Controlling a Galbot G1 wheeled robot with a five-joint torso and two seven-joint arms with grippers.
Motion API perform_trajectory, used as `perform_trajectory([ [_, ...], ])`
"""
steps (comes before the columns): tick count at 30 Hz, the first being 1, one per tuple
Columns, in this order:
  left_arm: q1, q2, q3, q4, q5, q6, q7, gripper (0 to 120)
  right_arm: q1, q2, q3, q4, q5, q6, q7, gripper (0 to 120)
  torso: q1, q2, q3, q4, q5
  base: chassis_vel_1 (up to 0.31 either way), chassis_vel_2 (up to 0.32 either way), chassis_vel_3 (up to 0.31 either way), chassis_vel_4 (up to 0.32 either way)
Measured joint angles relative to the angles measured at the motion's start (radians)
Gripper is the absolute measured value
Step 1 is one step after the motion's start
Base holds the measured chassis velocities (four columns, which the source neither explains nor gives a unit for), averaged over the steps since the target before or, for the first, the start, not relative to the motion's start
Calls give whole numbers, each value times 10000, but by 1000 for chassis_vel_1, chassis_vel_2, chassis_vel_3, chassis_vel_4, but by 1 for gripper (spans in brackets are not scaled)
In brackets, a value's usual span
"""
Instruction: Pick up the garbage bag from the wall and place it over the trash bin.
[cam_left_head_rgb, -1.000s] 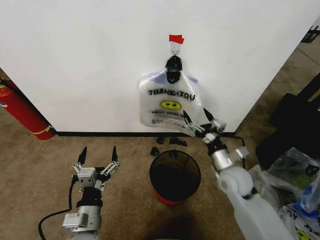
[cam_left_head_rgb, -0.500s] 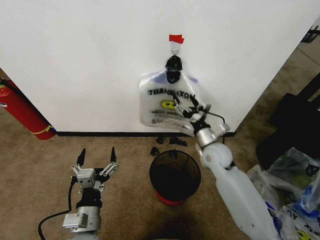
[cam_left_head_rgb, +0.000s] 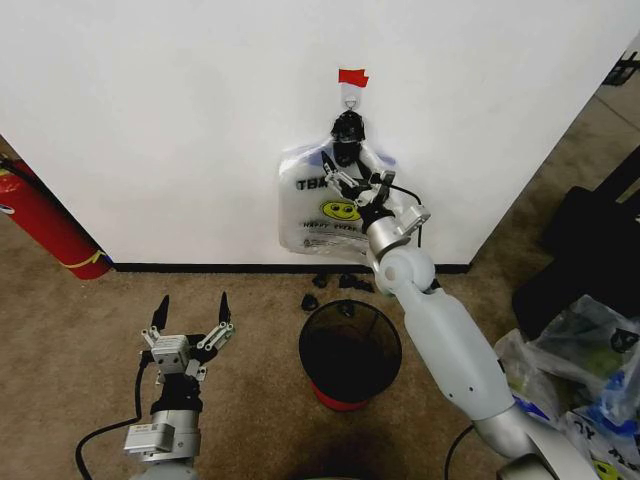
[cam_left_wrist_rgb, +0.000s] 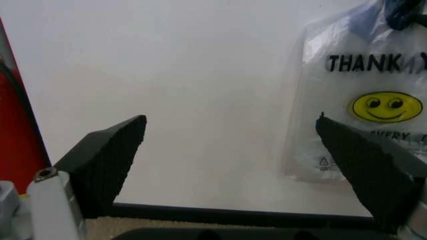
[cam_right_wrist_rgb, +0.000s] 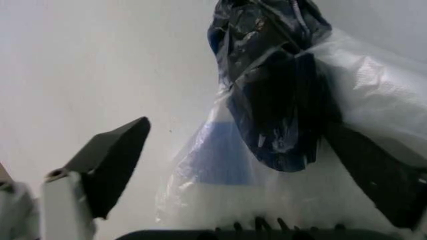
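Observation:
From a small hook (cam_left_head_rgb: 350, 95) under red tape (cam_left_head_rgb: 352, 77) on the white wall (cam_left_head_rgb: 180, 130) hang thin plastic bags, gathered in a dark knot (cam_left_head_rgb: 347, 130). The garbage bag (cam_left_head_rgb: 386, 158) shows as the bunched black plastic of the knot. A whiter smiley-face bag (cam_left_head_rgb: 320, 225) hangs behind it. My right gripper (cam_left_head_rgb: 352, 172) is open at the bags' top, one finger on each side of the knot (cam_right_wrist_rgb: 267, 75). The black mesh trash bin (cam_left_head_rgb: 303, 350) stands on the carpet below. My left gripper (cam_left_head_rgb: 195, 300) waits open, low, left of the bin.
A red fire extinguisher (cam_left_head_rgb: 45, 225) leans on the wall at far left. Small black scraps (cam_left_head_rgb: 335, 282) lie by the black baseboard behind the bin. Bagged clutter (cam_left_head_rgb: 590, 350) and a black object (cam_left_head_rgb: 590, 250) crowd the right side. Open carpet lies between my left gripper and the bin.
My right arm has risen from the bags' lower right corner to their top by the knot, its gripper still open. The left arm and the bags have not moved.

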Motion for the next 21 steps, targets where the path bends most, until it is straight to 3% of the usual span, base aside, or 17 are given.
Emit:
perform_trajectory([
  [3, 4, 1, -12, -20, -17, -5, -3, 100, -7, 52, -20, 74, -15, 0, 27, 80, 0, 0, 0, 1, 0, 0, 0, 0, 0],
  [5, 4, 1, -11, -21, -17, -5, -3, 100, -8, 54, -20, 82, -17, 0, 29, 80, 0, 0, 0, 1, 0, 0, 0, 0, 0],
  [6, 8, 0, -9, -35, -17, -7, -3, 100, -30, 61, -14, 149, -41, 0, 58, 69, 0, 0, -1, 0, 1, 0, 0, 0, 0],
  [21, 65, 17, -35, -164, -19, -24, -7, 100, -25, -46, 237, 231, 182, -171, 448, 16, 0, 0, -1, 0, 1, 0, 0, 0, 0],
])
